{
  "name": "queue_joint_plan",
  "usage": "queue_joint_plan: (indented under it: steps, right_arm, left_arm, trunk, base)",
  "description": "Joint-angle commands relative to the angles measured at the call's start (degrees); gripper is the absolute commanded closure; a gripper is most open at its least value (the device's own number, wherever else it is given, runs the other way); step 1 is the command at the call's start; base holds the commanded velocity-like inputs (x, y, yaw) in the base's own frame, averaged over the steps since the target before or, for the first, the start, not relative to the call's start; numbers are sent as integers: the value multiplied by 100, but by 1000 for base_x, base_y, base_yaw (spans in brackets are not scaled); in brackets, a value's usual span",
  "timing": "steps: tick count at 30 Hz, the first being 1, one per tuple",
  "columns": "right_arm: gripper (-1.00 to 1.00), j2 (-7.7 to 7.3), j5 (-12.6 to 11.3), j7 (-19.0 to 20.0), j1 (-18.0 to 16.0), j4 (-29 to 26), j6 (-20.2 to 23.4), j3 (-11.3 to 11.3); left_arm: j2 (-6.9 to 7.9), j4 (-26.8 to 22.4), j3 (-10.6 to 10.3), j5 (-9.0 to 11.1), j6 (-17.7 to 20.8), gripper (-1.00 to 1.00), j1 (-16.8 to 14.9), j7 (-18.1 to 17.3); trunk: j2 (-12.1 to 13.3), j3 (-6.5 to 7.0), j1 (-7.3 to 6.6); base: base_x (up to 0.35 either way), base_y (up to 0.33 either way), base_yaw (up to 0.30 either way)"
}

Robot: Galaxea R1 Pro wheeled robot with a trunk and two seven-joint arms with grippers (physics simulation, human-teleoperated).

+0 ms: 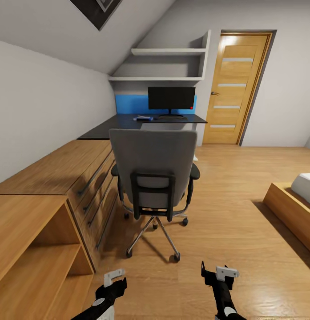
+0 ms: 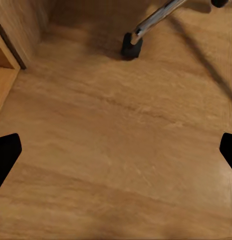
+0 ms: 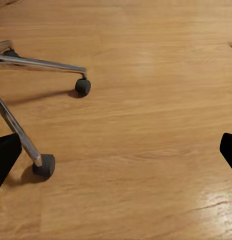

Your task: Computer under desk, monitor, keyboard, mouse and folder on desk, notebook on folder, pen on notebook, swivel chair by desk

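I hold my left gripper [image 1: 114, 279] and right gripper [image 1: 219, 272] low, fingers spread and empty, facing the swivel chair [image 1: 153, 169] blocking the desk [image 1: 128, 123].

Swivel chair [image 1: 153, 165] back hides its seat and the near edge of the surface [image 1: 128, 122]. Small blue item [image 1: 143, 118] beside the monitor [image 1: 171, 98]: too small to identify. Bed [image 1: 293, 205] cropped at frame edge.

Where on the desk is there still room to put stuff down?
The dark desk looks bare along its near left stretch, by the wall and beside the wooden drawers. It is busier at the far end, where the monitor stands with a small blue thing in front. The chair hides part of the desk.
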Motion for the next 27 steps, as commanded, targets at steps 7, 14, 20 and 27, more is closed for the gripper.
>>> queue_joint_plan:
  steps: [7, 14, 20, 27]
  right_arm:
    - [-100, -7, -24, -38, -795, -709, 1544, 37]
    - [-100, -3, -80, -15, -1613, -685, 2480, 19]
    - [-100, -3, -110, -17, -1862, -584, 2599, 12]
    - [-100, 2, -120, 85, -1903, -594, 2613, 7]
  left_arm:
    - [46, -122, -34, -254, 1305, -100, -1049, 36]
    - [80, -125, -23, -244, 1862, -100, -1698, 33]
    - [75, -152, -16, -248, 2007, -100, -1854, 33]
    - [76, -489, -1, -248, 1986, -100, -2005, 25]
  trunk:
    - [-284, -132, 153]
    - [-565, -257, 307]
    - [-806, -365, 439]
    - [-1087, -491, 593]
  base:
    - [0, 0, 0]
    - [0, 0, 0]
    - [0, 0, 0]
    - [0, 0, 0]
